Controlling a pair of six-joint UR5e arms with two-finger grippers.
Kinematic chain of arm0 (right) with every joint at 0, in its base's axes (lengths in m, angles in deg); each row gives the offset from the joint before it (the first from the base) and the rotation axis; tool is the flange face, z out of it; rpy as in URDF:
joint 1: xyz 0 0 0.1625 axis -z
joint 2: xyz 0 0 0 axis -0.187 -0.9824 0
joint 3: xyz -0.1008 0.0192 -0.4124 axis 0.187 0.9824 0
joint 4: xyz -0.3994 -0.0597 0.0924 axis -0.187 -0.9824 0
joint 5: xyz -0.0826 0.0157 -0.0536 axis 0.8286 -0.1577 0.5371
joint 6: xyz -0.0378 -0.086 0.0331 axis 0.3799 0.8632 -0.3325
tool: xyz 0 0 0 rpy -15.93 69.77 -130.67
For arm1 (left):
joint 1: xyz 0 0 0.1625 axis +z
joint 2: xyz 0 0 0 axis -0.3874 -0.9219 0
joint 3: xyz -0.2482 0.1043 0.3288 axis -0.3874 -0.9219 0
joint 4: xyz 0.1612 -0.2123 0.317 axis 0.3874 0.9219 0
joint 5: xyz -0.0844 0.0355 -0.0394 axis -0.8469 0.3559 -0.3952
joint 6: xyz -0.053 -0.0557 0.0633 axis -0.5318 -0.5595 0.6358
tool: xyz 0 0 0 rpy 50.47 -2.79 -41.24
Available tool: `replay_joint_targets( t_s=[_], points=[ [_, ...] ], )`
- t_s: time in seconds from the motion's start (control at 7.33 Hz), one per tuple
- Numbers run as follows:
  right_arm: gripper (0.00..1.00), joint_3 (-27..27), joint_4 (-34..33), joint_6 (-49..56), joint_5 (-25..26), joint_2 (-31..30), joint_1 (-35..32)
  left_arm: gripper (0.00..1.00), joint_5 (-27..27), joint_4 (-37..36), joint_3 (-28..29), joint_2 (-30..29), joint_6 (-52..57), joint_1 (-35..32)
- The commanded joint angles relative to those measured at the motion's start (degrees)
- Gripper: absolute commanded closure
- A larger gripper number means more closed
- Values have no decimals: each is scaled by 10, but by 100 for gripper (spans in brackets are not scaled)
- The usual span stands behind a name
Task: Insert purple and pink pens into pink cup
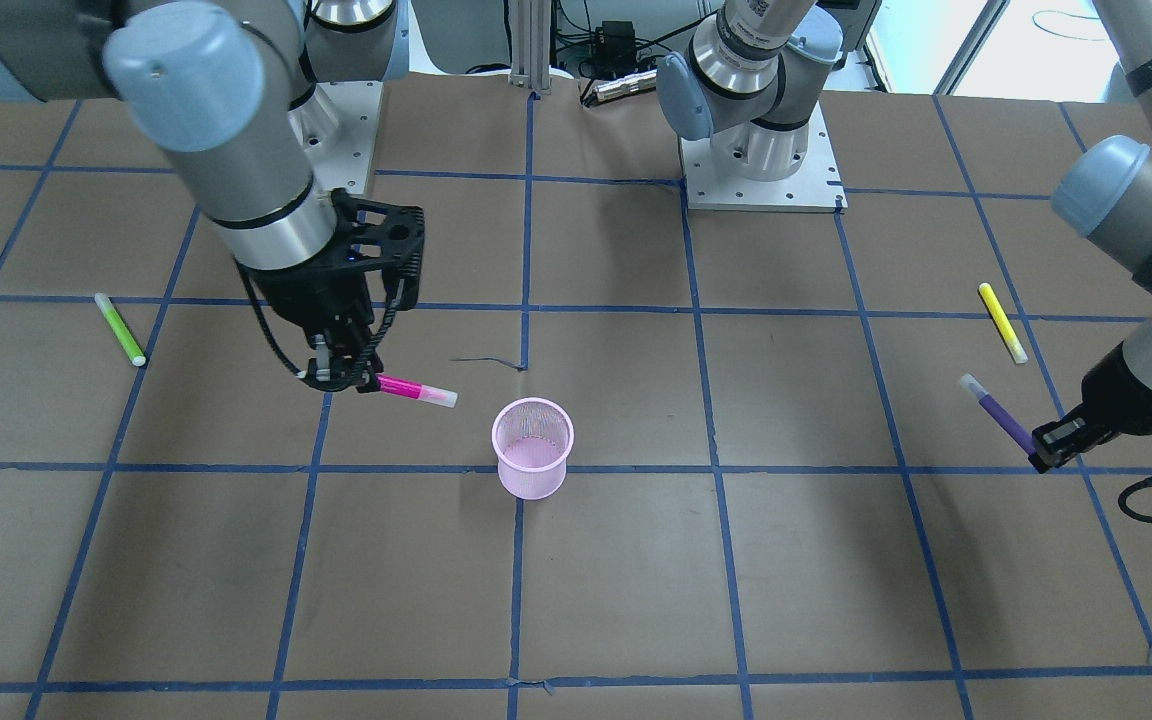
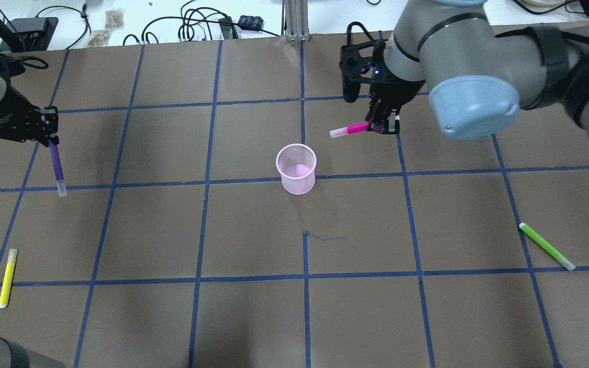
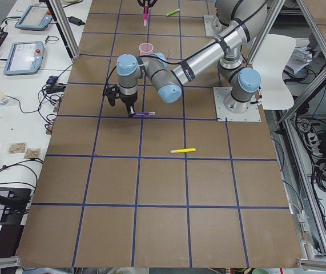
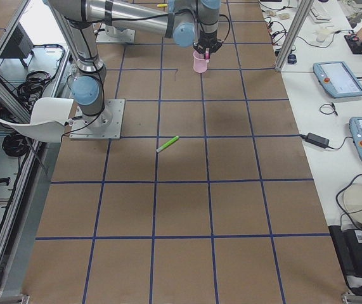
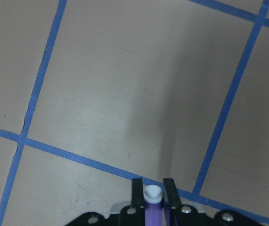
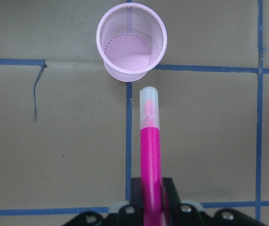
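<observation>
Pink cup (image 2: 296, 168) stands upright near the middle of the bench (image 2: 253, 317), at a crossing of blue tape lines, with bare brown surface on all sides; its mesh inside holds nothing. The right gripper (image 2: 382, 125) hangs just beyond the cup toward the robot's right, its fingers (image 6: 168, 190) clenched on the dark end of the pink pen (image 2: 348, 130). That pen lies nearly level in the air, its pale cap pointing at the cup and stopping short of the rim, as the right wrist view shows. Far off at the robot's left edge of the bench, the left gripper (image 2: 49, 140) has its fingers (image 5: 136, 192) closed on the purple pen (image 2: 57, 166), which slants down with its clear cap lowest, well apart from the cup. A green pen (image 2: 546, 246) lies flat toward the right edge and a yellow pen (image 2: 7, 277) flat near the left edge, both clear of the arms.
</observation>
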Motion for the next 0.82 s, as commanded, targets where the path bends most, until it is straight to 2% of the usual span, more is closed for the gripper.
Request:
replay_joint_targets(
  t_s=[0.0, 0.27, 0.68],
  points=[
    [98, 0, -47, -30, 131, 36, -101, 100, -1, 0, 1, 8, 0, -2],
    [99, 1, -71, -34, 225, 65, -161, 100, -3, 0, -2, 8, 1, -2],
    [98, 12, -134, -51, 308, 108, -191, 100, -4, -1, 0, 8, 0, -6]
  ],
)
